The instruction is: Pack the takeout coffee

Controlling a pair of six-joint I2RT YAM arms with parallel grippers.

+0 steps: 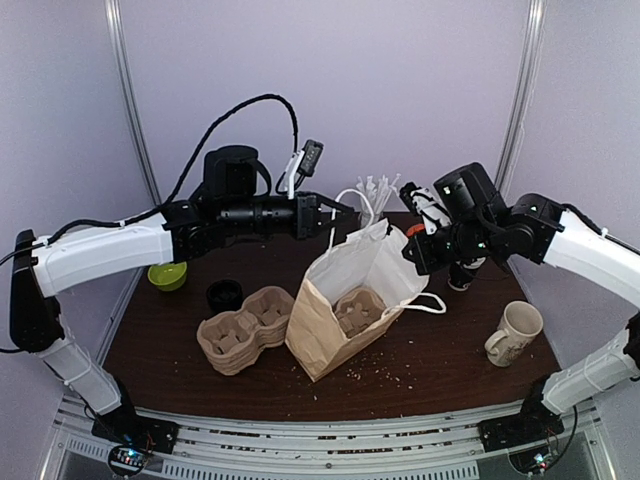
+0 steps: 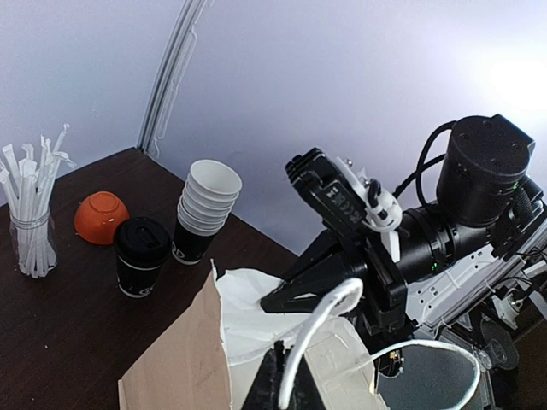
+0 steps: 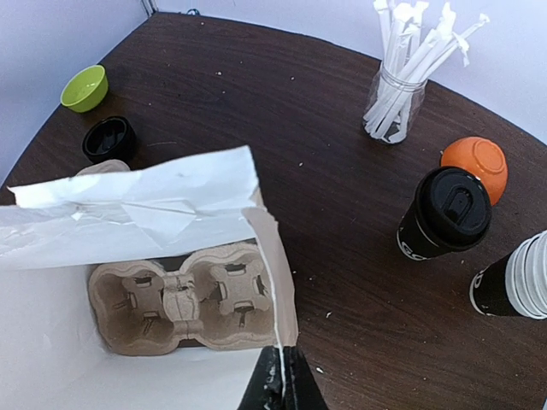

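Observation:
The takeout coffee (image 3: 444, 213), a black lidded paper cup, stands upright on the table right of the bag; it also shows in the left wrist view (image 2: 139, 254) and is mostly hidden behind my right arm in the top view (image 1: 462, 278). A brown paper bag (image 1: 335, 320) with a white inside stands open at mid-table, with a pulp cup carrier (image 3: 179, 307) lying inside. My left gripper (image 1: 338, 208) is shut on the bag's white handle (image 2: 320, 329) at its far side. My right gripper (image 1: 408, 252) is shut on the bag's right rim (image 3: 273, 256).
A stack of pulp carriers (image 1: 243, 330) and a black lid (image 1: 224, 294) lie left of the bag, with a green bowl (image 1: 167, 275) beyond. A jar of straws (image 3: 395, 102), an orange bowl (image 3: 474, 162) and stacked white cups (image 3: 517, 286) stand near the coffee. A cream mug (image 1: 515, 333) is front right.

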